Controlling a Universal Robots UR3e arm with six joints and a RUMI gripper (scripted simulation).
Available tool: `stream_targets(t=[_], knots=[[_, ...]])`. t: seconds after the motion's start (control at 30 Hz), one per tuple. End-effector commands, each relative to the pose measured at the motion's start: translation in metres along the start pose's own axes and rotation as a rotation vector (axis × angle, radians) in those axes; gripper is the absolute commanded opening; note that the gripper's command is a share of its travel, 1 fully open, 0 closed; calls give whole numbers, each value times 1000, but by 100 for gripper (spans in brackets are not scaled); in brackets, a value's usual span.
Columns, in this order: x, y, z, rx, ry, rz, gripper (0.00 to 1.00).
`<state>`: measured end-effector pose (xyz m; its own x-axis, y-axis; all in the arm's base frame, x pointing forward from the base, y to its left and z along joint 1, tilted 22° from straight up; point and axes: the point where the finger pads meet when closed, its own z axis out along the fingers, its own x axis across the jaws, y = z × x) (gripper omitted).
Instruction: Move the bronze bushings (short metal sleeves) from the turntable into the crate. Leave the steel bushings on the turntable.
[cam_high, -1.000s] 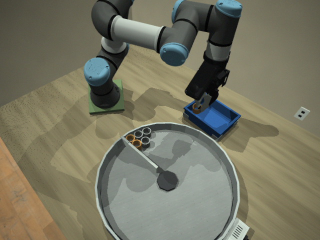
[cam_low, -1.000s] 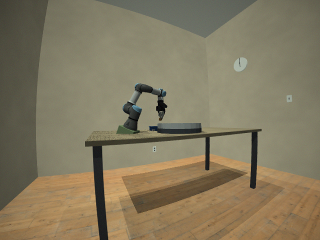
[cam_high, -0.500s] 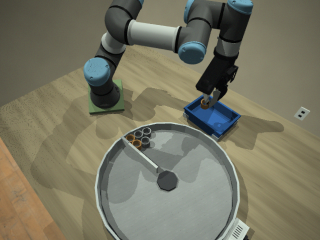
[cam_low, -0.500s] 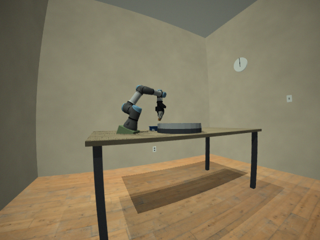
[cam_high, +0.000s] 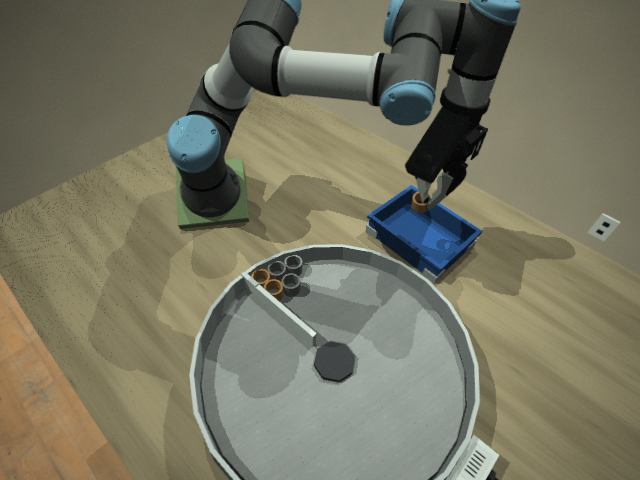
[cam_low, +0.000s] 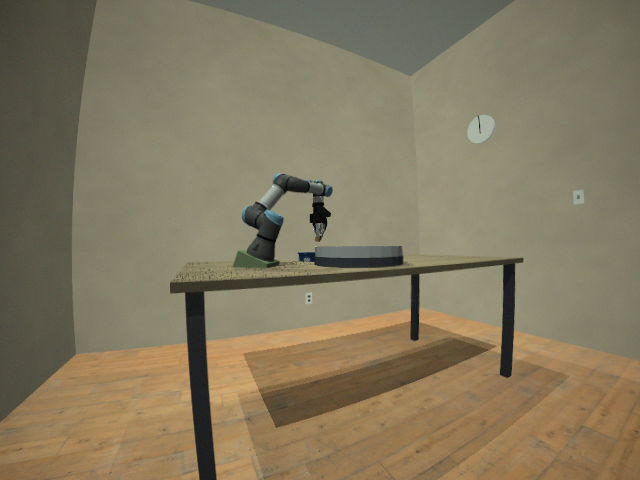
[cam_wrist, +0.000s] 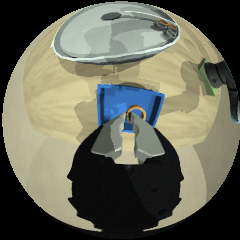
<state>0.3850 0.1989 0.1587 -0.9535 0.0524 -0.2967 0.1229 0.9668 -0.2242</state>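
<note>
My gripper (cam_high: 427, 202) (cam_low: 318, 238) (cam_wrist: 127, 112) is closed on one bronze bushing (cam_high: 419, 203) (cam_low: 317, 239) (cam_wrist: 143, 114), its fingertips nearly together. I have it above the blue crate (cam_high: 401, 247) (cam_low: 306, 256) (cam_wrist: 114, 90). Two more bronze bushings (cam_high: 272, 289) sit on the turntable (cam_high: 361, 413) (cam_low: 358, 253) (cam_wrist: 82, 37), beside three steel ones (cam_high: 291, 285).

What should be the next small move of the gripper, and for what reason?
Probably lower the gripper a little before opening it. It is shut on a bronze bushing, and in the exterior view this hangs above the crate. The top and wrist views show it over the crate's edge area, so a slight shift inward may help too.
</note>
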Motion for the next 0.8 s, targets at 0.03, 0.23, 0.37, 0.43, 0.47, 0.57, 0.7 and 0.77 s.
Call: stream_targets(t=[0.03, 0.23, 0.37, 0.43, 0.47, 0.57, 0.7, 0.77], knots=[[-3, 10, -1, 1, 1, 1, 0], [-4, 16, -1, 1, 1, 1, 0], [-5, 20, -1, 1, 1, 1, 0], [-5, 22, -1, 1, 1, 1, 0], [-5, 23, -1, 1, 1, 1, 0], [-6, 26, -1, 1, 1, 1, 0], [-6, 27, -1, 1, 1, 1, 0], [-6, 29, -1, 1, 1, 1, 0]])
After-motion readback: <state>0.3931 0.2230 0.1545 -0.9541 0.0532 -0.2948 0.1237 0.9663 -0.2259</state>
